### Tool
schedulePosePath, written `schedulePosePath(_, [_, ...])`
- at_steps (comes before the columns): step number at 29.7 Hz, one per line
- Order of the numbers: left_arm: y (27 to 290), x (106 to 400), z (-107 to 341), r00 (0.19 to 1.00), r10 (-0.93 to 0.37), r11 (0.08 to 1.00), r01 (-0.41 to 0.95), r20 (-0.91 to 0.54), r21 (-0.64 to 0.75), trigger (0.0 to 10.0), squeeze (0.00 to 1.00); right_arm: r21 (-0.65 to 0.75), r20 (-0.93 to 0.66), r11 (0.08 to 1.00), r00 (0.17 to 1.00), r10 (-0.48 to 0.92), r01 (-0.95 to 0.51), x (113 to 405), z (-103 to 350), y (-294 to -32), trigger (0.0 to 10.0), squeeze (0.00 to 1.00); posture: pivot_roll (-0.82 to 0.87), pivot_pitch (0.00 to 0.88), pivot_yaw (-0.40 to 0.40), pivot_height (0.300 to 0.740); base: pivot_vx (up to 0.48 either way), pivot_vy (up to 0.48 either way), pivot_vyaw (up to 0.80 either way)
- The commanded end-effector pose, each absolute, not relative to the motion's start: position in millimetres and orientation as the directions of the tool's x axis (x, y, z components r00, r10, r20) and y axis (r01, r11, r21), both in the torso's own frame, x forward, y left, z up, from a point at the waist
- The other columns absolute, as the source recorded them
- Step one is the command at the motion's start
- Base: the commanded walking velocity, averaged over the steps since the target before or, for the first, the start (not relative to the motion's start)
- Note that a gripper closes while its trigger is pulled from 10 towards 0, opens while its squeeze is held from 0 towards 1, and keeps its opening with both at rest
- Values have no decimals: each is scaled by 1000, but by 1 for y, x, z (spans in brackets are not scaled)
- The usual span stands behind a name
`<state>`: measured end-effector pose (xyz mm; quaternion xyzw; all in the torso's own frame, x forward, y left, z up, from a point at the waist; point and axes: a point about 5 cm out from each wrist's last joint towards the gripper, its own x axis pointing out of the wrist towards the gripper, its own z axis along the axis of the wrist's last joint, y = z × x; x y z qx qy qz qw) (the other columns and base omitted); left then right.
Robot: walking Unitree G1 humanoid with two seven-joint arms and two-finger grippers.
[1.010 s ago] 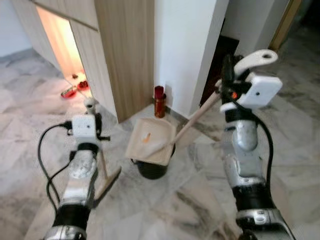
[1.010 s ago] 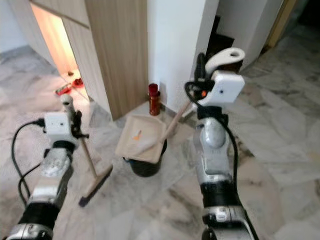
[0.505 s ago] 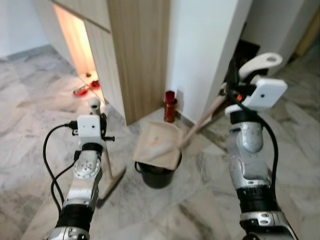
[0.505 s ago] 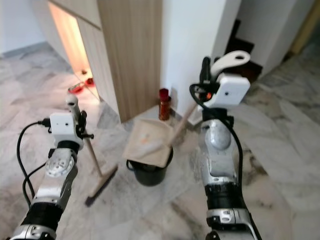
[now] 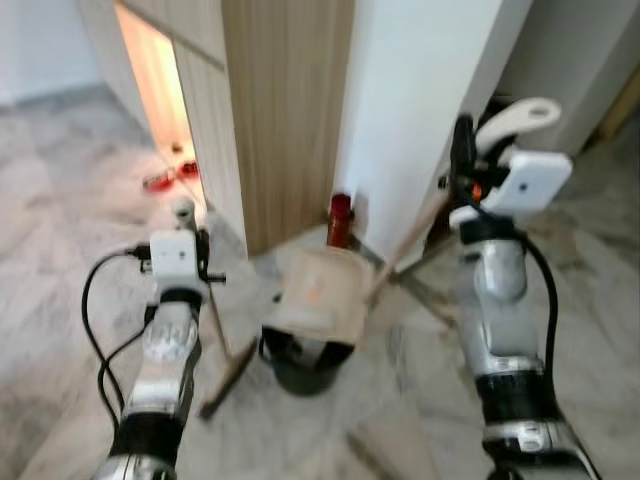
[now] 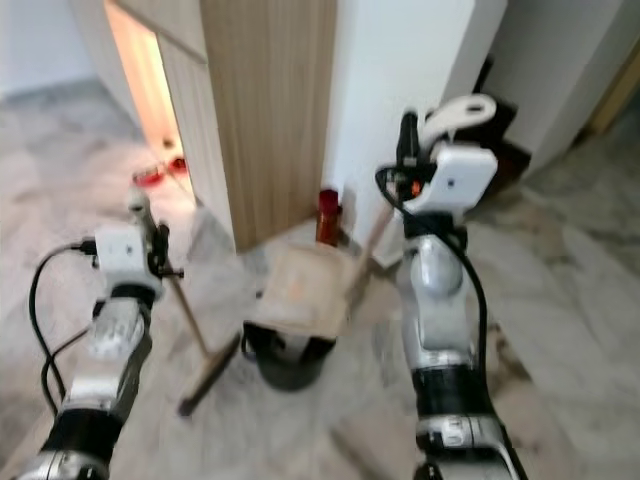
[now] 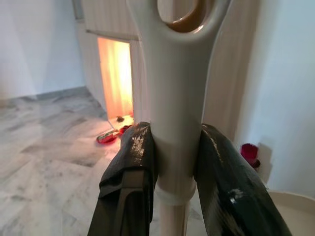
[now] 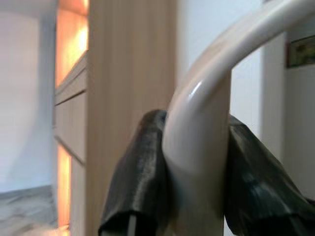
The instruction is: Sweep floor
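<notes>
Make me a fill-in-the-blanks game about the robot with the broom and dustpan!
1. The left gripper is shut on the handle of the ____.
2. The dustpan is tipped over a black ____.
3. The dustpan's long handle is held by the ____ gripper.
4. The little bottle standing by the white wall is ____ in colour.

Missing words: broom; bucket; right; red

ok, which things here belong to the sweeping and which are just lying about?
In use:
broom, in left gripper
dustpan, handle in right gripper
black bin, under the dustpan

Lying about:
red bottle by the wall
red items by the lit cabinet
</notes>
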<state>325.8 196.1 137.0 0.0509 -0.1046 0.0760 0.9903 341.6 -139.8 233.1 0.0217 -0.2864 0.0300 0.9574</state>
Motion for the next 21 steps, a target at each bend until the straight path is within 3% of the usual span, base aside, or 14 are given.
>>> schedulePosePath(1, [192, 330, 153, 952, 126, 984, -156, 281, 87, 10000, 0, 48, 618, 995, 785, 42, -91, 337, 252, -139, 10000, 0, 44, 0, -46, 740, 300, 0, 0])
schedulePosePath(21, [192, 331, 153, 951, 124, 984, -154, 282, 88, 10000, 0, 37, 609, 993, 791, 68, -114, 337, 251, -136, 10000, 0, 38, 0, -43, 740, 299, 0, 0])
